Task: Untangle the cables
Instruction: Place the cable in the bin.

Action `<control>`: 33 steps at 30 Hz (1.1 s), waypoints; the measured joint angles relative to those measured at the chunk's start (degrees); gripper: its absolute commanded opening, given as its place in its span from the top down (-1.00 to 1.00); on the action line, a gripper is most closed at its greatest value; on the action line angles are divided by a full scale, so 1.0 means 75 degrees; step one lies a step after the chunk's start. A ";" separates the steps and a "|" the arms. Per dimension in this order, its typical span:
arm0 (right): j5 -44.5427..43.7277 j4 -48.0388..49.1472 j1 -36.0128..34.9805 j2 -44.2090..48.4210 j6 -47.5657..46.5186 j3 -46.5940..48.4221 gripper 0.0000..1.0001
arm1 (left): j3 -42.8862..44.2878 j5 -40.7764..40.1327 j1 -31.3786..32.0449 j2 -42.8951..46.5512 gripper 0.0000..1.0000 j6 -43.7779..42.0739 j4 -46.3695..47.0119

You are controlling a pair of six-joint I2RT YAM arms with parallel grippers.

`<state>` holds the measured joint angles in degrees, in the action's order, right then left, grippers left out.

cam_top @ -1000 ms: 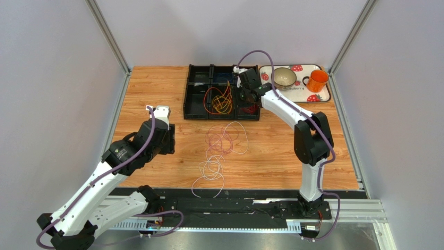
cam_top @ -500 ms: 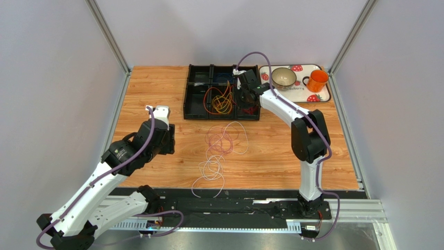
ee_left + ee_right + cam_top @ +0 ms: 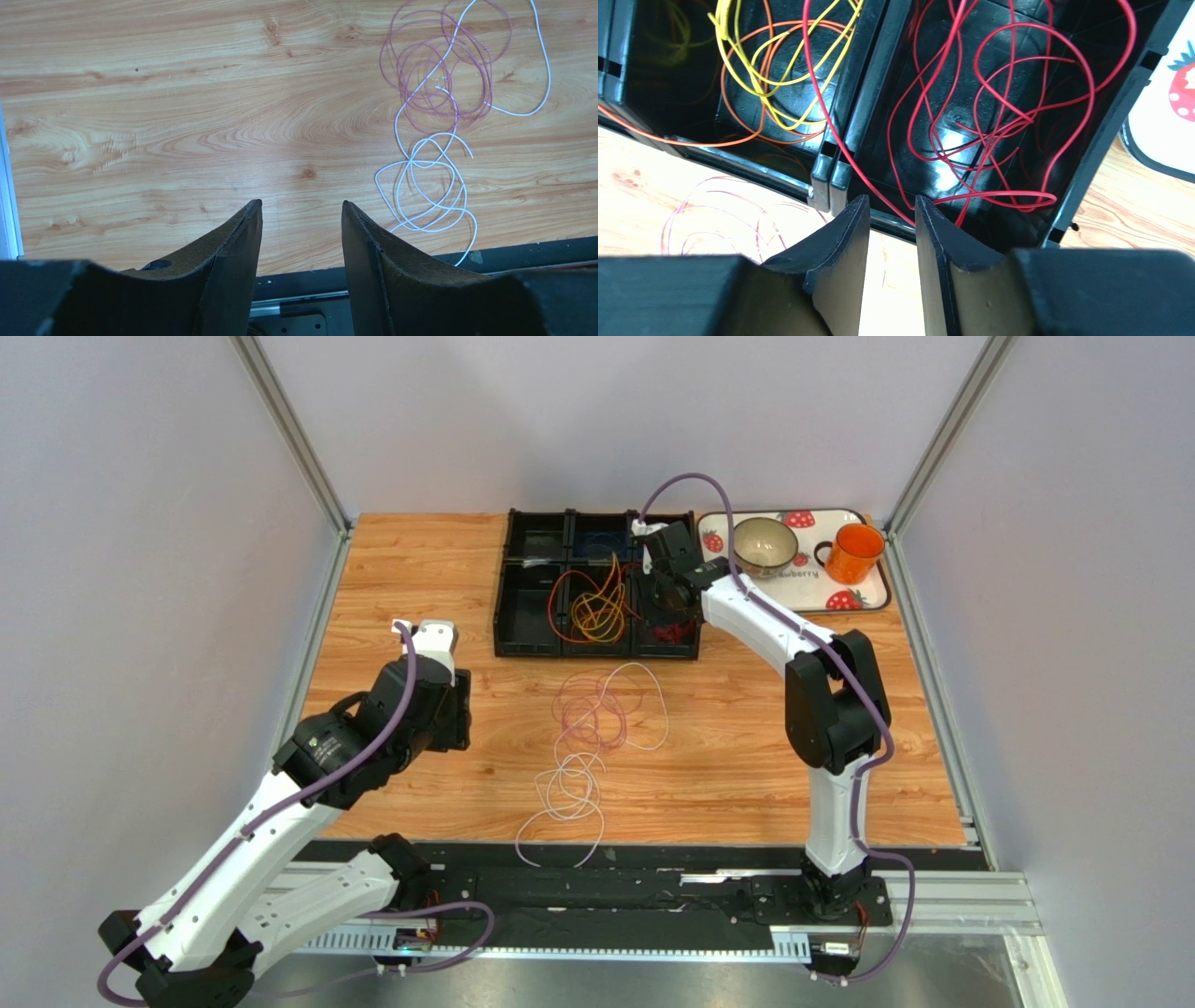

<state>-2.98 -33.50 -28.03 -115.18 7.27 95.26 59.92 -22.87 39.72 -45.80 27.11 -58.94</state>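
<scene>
Two open, empty jaws
Left gripper (image 3: pixel 300 210) gapes, pink cables (image 3: pixel 435 77) ahead-right; right gripper (image 3: pixel 891 203) barely parted above red cables (image 3: pixel 990 105). I can't read tray (image 3: pixel 814 588) lettering.

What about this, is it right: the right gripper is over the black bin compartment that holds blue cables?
Not quite: the cables in that compartment are red, not blue, as the right wrist view shows. The right gripper is indeed over it.

The right gripper (image 3: pixel 662 597) is edging slightly toward the left of the top frame, above the black organizer (image 3: pixel 530 605) compartment holding the red cables (image 3: pixel 990 105). Its elbow (image 3: pixel 836 703) is drawing leftward with it.
</scene>
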 measured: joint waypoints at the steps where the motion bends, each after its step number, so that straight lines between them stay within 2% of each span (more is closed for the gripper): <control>1: -0.0029 0.0006 0.0000 0.0000 -0.0009 0.0000 0.33 | 0.0000 0.0003 -0.0003 0.0000 -0.09 0.0000 0.0000; 10: -0.0061 0.0017 0.0015 -0.0213 -0.0012 -0.0009 0.46 | 0.0000 0.0000 0.0000 0.0000 -0.09 0.0000 0.0000; 11: -0.0058 0.0020 0.0015 -0.0230 -0.0012 -0.0009 0.58 | 0.0000 0.0000 0.0000 -0.0003 -0.09 0.0000 0.0000; 18: -0.0061 0.0041 0.0026 -0.0251 -0.0009 -0.0009 0.99 | 0.0000 0.0000 0.0000 -0.0006 -0.09 0.0000 0.0000; 33: -0.0090 0.0038 0.0536 -0.0408 0.0178 -0.0009 1.00 | 0.0000 0.0000 0.0000 -0.0017 -0.09 0.0000 0.0000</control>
<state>-3.66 -33.21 -24.01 -118.24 8.60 95.20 59.92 -22.87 39.72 -45.93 27.11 -58.94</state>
